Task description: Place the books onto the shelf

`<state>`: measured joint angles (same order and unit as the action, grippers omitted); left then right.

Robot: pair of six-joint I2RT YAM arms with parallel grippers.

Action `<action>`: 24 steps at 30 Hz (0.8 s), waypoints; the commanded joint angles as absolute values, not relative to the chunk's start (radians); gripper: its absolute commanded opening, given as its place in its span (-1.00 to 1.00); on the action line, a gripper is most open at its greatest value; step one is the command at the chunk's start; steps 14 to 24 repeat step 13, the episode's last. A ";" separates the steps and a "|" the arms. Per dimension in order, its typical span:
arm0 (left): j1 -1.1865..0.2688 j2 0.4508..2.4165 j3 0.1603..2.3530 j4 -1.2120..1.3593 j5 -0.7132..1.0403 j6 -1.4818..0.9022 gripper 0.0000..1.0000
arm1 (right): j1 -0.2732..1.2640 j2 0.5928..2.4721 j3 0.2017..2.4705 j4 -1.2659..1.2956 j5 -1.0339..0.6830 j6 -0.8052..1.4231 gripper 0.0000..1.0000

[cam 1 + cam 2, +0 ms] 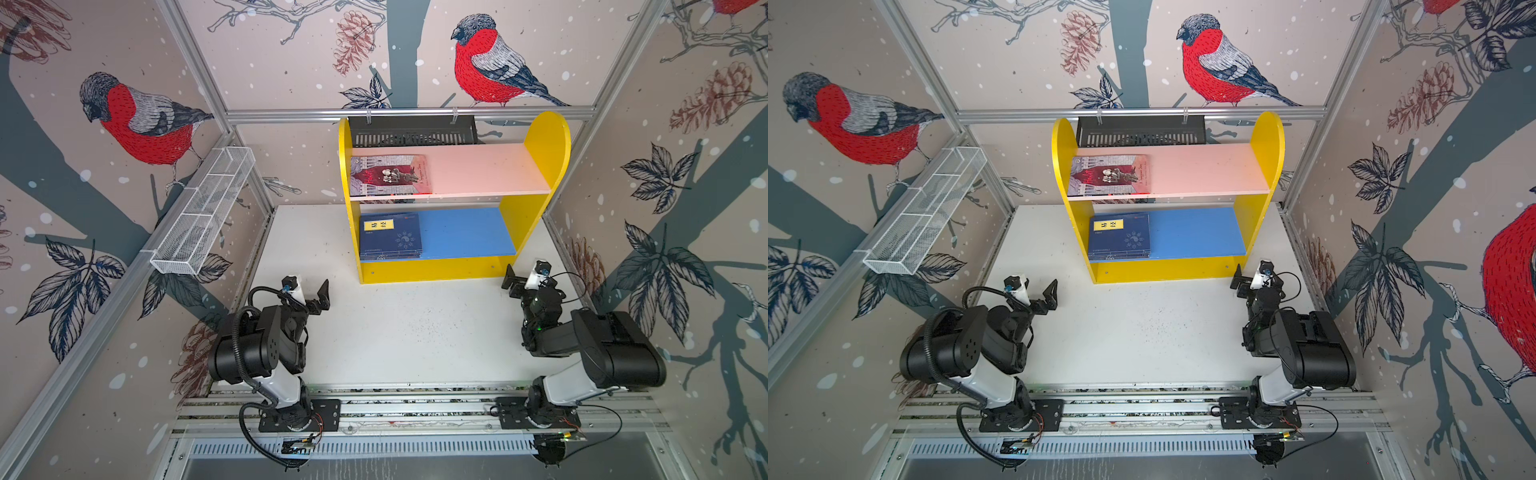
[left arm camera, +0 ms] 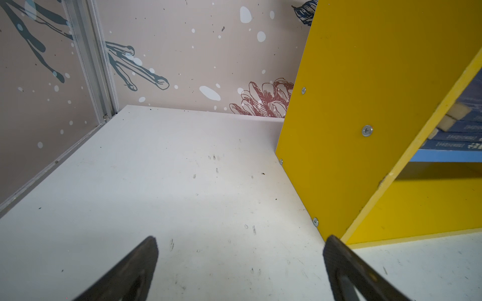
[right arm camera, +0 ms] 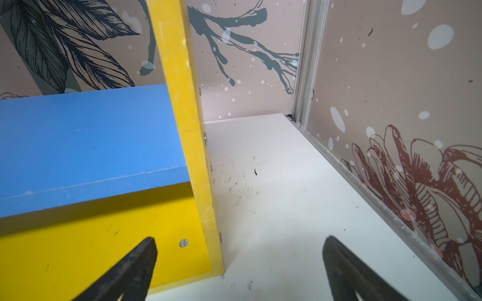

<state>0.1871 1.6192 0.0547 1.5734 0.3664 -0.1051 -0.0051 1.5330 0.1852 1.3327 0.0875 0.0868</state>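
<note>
A white table (image 1: 407,332), speckled with dark scuffs, filled the floor of the cell. On the left wall (image 1: 62,257) a white mesh basket (image 1: 203,212) hung at a slant, its far end higher. A black slotted tray (image 1: 411,131) hung by two clips from the far bar (image 1: 291,115). Bullfinch wallpaper (image 1: 490,62) covered every side. A metal rail (image 1: 415,409) ran along the near edge.

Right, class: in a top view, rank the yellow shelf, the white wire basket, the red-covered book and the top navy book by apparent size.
1. yellow shelf
2. white wire basket
3. red-covered book and top navy book: near alike; the red one lies on the higher pink board, nearer the camera, so unranked.
</note>
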 commanded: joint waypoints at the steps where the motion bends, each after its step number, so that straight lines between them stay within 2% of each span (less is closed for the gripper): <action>1: 0.187 1.617 0.058 1.731 0.376 -0.097 0.97 | 0.011 1.535 0.195 1.333 0.139 0.085 0.99; 24: 0.187 1.617 0.057 1.732 0.376 -0.097 0.97 | 0.012 1.536 0.197 1.330 0.139 0.083 0.99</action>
